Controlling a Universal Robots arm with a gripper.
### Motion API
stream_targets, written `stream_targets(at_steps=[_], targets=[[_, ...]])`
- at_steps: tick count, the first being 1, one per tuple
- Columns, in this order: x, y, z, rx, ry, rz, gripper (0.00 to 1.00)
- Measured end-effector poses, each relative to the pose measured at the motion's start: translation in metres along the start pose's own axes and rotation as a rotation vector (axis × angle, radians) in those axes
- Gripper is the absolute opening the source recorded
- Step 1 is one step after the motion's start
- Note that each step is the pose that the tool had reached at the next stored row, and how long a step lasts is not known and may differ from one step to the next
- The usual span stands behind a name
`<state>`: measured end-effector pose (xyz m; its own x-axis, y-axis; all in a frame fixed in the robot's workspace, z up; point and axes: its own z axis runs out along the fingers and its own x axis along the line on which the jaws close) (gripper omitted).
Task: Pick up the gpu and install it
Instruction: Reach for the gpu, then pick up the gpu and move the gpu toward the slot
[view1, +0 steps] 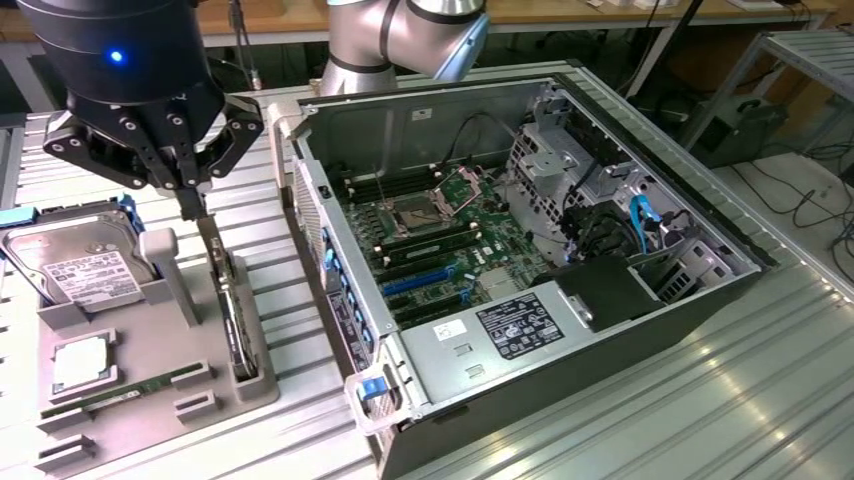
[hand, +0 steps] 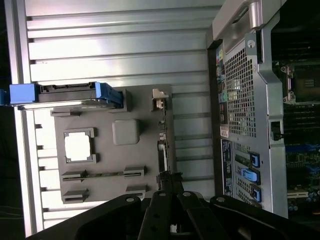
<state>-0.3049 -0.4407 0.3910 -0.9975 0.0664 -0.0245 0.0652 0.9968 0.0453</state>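
jaws pressed together, tips meeting: my gripper (view1: 191, 195) hangs at the bracket end of the gpu (view1: 234, 320), and the tips do not pinch that end but just meet above it.

the gpu is a long, thin, dark card standing on its edge, with a pale silver bracket strip at the end nearest me. it sits in a slot along the edge of the grey tray (view1: 180, 340) that faces the computer case (view1: 627, 330).

the tray also holds a silver hard drive (view1: 74, 265) with a white label and blue side rails, upright in its holder, a square cpu (view1: 80, 362) lying flat in a pocket, and a slim green ram stick (view1: 120, 395) in a long groove. the case lies open beside the tray on the ribbed metal table (view1: 694, 400), its motherboard (view1: 427, 240) bare, with blue slots (view1: 420, 280).

in the wrist view my gripper (hand: 169, 182) covers one end of the gpu (hand: 161, 145), which i see edge-on, so its faces are hard to make out. the case (hand: 240, 90) is cut off at the frame edge there.
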Motion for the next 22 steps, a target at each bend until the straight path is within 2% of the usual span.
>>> stream_targets(at_steps=[13, 17, 18, 19, 20, 21, 22], targets=[[0.0000, 0.0000, 0.0000, 0.0000, 0.0000, 0.000, 0.11], [0.0000, 0.0000, 0.0000, 0.0000, 0.0000, 0.000, 0.36], [0.0000, 0.0000, 0.0000, 0.0001, 0.0000, 0.000, 0.36], [0.0001, 0.0001, 0.0001, 0.0005, -0.0001, -0.001, 0.42], [0.0001, 0.0003, 0.0006, 0.0007, 0.0001, -0.006, 0.42], [0.0001, 0.0003, 0.0015, 0.0007, 0.0006, -0.015, 0.48], [0.0002, 0.0003, 0.0026, 0.0006, 0.0010, -0.025, 0.48]])
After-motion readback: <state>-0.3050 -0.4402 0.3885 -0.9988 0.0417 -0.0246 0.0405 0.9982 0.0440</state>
